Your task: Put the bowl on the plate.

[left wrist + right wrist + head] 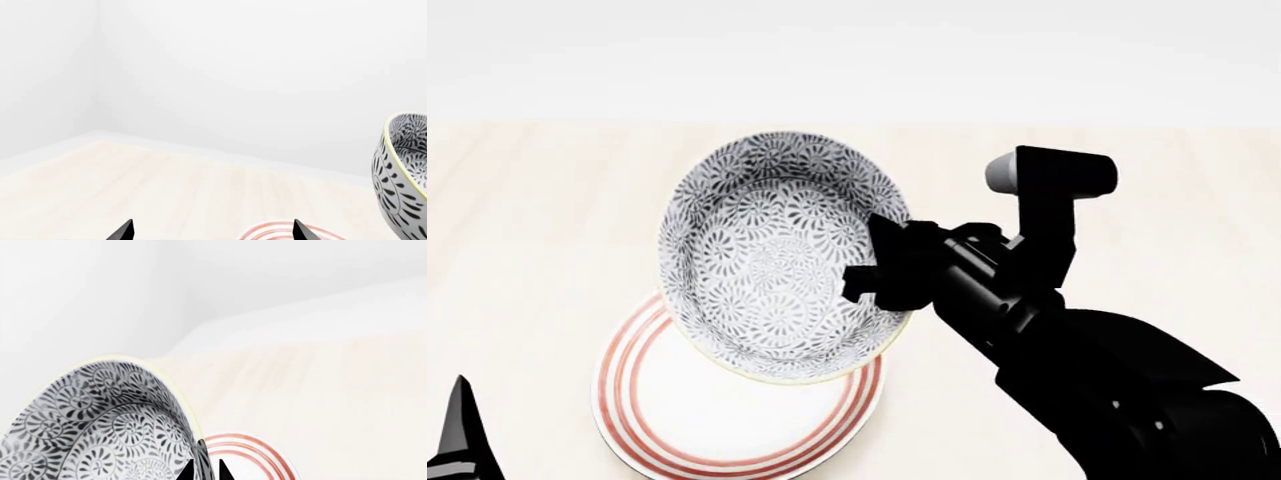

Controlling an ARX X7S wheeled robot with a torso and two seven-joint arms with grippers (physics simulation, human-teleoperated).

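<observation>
The bowl [777, 258], white with dense dark grey flowers and a thin yellowish rim, hangs tilted in the air with its opening facing the head camera. My right gripper [878, 268] is shut on its rim at the right side; in the right wrist view the two fingertips straddle the bowl's [100, 430] wall. Below and partly behind it the plate [714, 420], white with red rings, lies on the table. The bowl [405, 175] shows at one edge of the left wrist view, with the plate's [267, 232] rim low down. My left gripper [210, 232] is open and holds nothing.
The table [521, 220] is pale wood, and a plain white wall [854, 60] stands behind its far edge. One tip of my left gripper [461, 430] pokes in at the lower left of the head view.
</observation>
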